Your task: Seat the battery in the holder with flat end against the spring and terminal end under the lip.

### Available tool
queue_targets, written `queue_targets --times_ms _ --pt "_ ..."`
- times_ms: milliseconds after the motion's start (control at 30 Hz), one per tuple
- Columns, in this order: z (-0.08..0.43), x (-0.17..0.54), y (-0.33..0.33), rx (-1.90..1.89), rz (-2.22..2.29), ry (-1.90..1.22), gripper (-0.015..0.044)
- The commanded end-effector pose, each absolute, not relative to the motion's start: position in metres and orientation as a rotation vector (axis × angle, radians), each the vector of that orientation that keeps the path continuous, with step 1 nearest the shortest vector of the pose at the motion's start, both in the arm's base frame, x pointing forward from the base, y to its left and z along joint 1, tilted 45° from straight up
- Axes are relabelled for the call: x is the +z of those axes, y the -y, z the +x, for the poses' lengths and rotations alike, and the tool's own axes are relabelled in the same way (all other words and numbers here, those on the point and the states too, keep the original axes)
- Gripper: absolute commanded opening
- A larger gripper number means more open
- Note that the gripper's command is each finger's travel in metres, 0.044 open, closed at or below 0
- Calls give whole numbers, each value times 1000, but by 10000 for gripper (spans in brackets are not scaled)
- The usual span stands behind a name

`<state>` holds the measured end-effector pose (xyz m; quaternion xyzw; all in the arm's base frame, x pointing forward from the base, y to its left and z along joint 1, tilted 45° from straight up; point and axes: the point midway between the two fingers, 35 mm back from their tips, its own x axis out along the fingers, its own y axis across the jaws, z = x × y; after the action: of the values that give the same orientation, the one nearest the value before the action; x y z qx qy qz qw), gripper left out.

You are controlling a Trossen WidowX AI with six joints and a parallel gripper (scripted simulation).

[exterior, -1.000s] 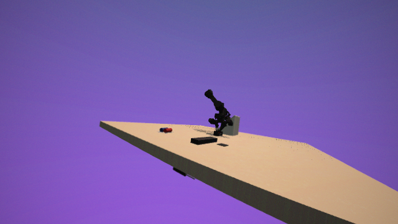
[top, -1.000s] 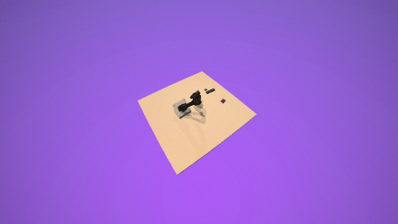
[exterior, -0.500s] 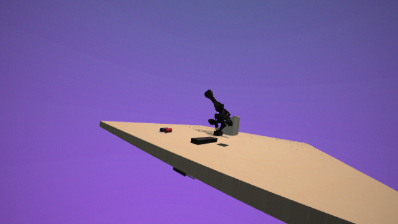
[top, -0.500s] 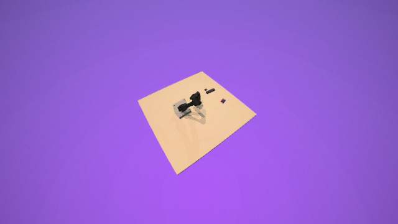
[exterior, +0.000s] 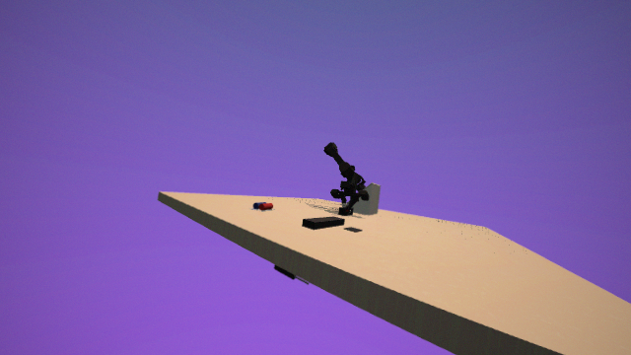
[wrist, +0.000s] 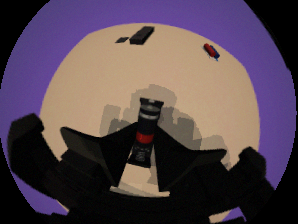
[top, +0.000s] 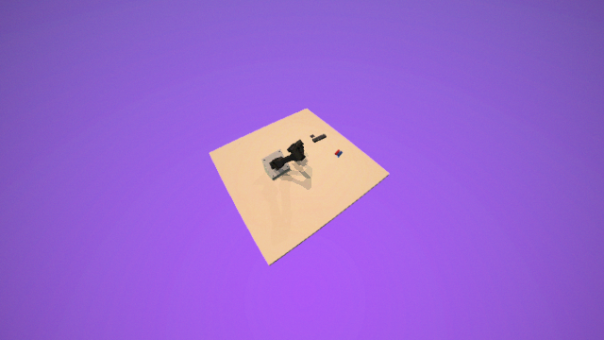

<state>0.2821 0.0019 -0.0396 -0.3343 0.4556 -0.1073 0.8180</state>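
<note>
1. Wrist view, centre of the frame: the end effector [exterior: 344, 202] [wrist: 145, 125] is partly closed, gripping the red-banded black battery [wrist: 145, 131].
2. Upper middle there: a black block [top: 319, 138] [exterior: 322, 223] [wrist: 142, 36] rests on the surface [top: 283, 212] [exterior: 444, 261] [wrist: 90, 75].

The battery [wrist: 145, 131], black with a red band and a silvery ring, is clasped between the fingertips of the gripper [wrist: 145, 125]. From the battery, a long black block [wrist: 142, 35] lies well beyond its far end, on the pale table top [wrist: 90, 75]. A small dark flat piece [wrist: 122, 40] is left of the block, and a red and blue pair of cylinders [wrist: 211, 50] lies to the battery's upper right, well apart.
</note>
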Motion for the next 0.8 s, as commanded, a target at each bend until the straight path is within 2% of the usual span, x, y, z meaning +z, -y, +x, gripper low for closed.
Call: queue_targets --times_ms 0,767 --pt "276 -41 0 -230 -713 -977 79" --pt "266 -41 1 -225 -710 -986 79"
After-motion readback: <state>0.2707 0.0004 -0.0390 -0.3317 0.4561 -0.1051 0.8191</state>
